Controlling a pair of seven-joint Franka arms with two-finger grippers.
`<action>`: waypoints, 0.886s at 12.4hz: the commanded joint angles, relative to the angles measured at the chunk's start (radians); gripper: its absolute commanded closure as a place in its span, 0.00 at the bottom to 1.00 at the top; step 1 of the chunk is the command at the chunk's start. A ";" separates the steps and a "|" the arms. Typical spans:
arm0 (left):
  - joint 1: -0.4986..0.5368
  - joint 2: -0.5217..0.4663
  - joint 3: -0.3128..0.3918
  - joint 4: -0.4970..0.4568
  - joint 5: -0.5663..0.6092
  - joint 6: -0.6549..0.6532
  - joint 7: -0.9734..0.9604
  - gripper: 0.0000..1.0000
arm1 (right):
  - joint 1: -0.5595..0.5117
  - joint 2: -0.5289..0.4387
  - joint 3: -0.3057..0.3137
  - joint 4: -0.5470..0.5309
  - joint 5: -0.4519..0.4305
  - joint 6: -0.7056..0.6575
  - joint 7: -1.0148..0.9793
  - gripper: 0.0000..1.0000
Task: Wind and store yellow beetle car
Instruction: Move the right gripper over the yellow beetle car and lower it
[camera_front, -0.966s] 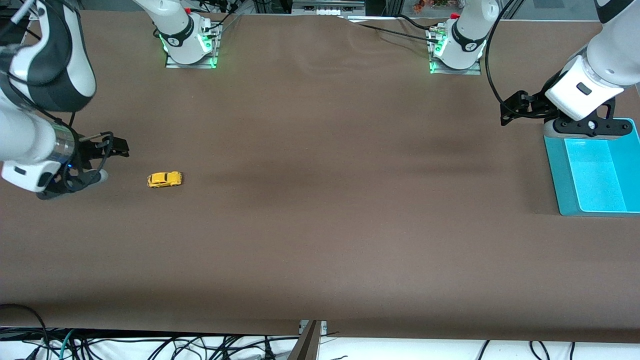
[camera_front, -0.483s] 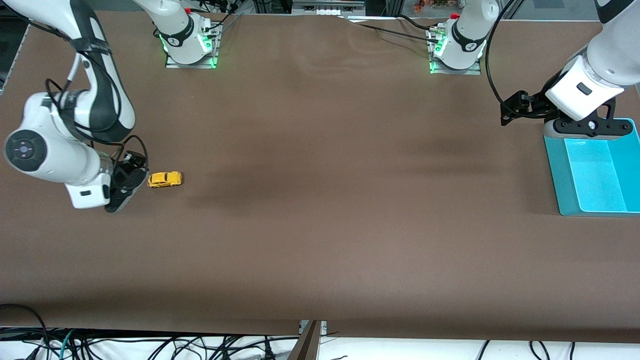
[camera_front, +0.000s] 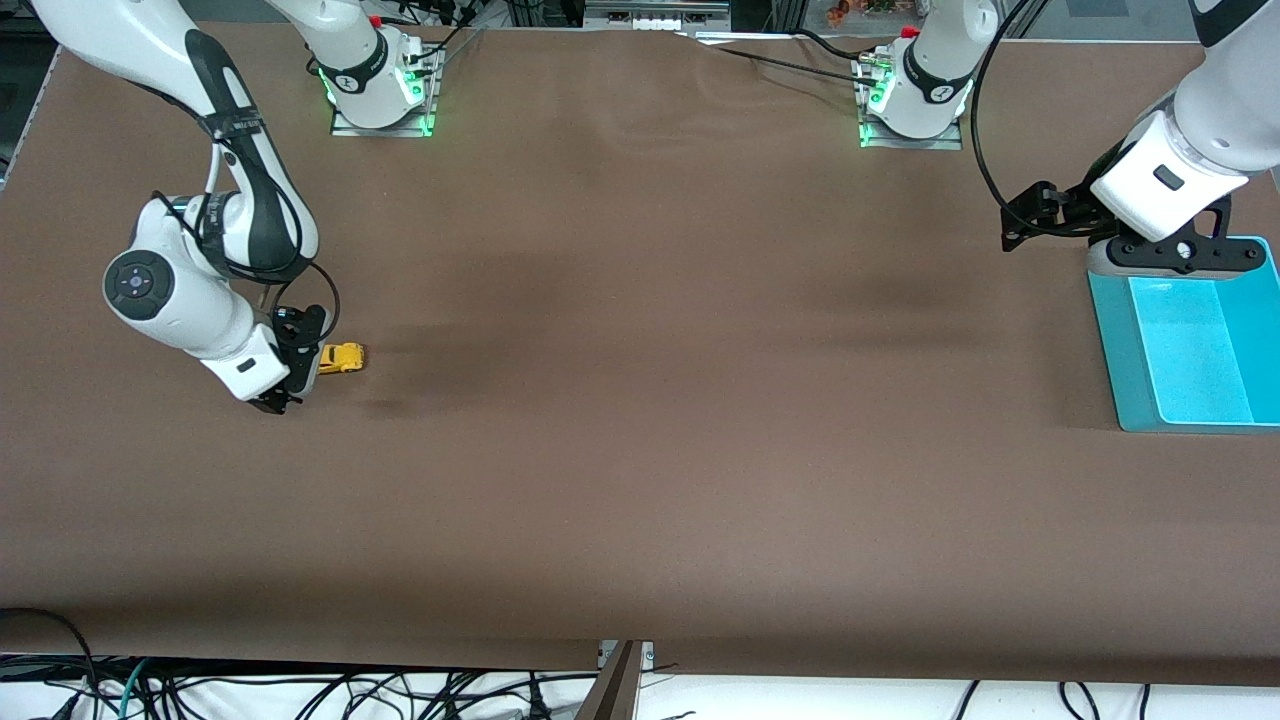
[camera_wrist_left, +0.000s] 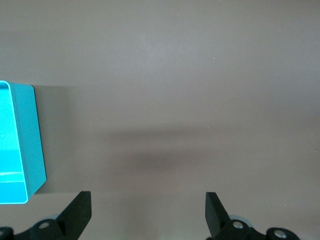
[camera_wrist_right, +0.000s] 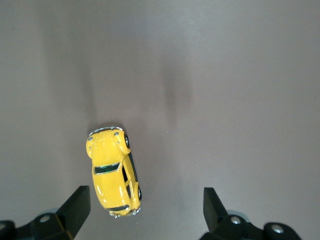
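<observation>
The yellow beetle car (camera_front: 345, 357) stands on the brown table near the right arm's end, partly covered by my right gripper (camera_front: 293, 372). In the right wrist view the car (camera_wrist_right: 112, 172) lies on its wheels with one end between the open fingers, close to one fingertip (camera_wrist_right: 79, 201) and touching neither. My right gripper (camera_wrist_right: 145, 202) is open and low over the table. My left gripper (camera_front: 1165, 258) waits over the rim of the teal bin; in the left wrist view it (camera_wrist_left: 147, 206) is open and empty.
An open, empty teal bin (camera_front: 1110, 340) stands at the left arm's end of the table and shows in the left wrist view (camera_wrist_left: 22, 135). The two arm bases (camera_front: 378, 95) (camera_front: 912, 105) stand along the table's top edge. Cables hang below the front edge.
My right arm has swung in from the table's end and lowered its open gripper toward the car's end. The car and the left arm have not moved.
</observation>
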 joint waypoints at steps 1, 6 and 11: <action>0.004 0.013 -0.002 0.030 -0.012 -0.022 -0.003 0.00 | -0.017 -0.011 -0.002 -0.109 -0.009 0.146 -0.123 0.00; 0.004 0.013 -0.002 0.030 -0.012 -0.022 -0.003 0.00 | -0.055 0.035 -0.002 -0.152 -0.006 0.250 -0.249 0.01; 0.004 0.013 -0.002 0.028 -0.012 -0.022 -0.003 0.00 | -0.057 0.034 -0.002 -0.158 -0.006 0.251 -0.263 0.10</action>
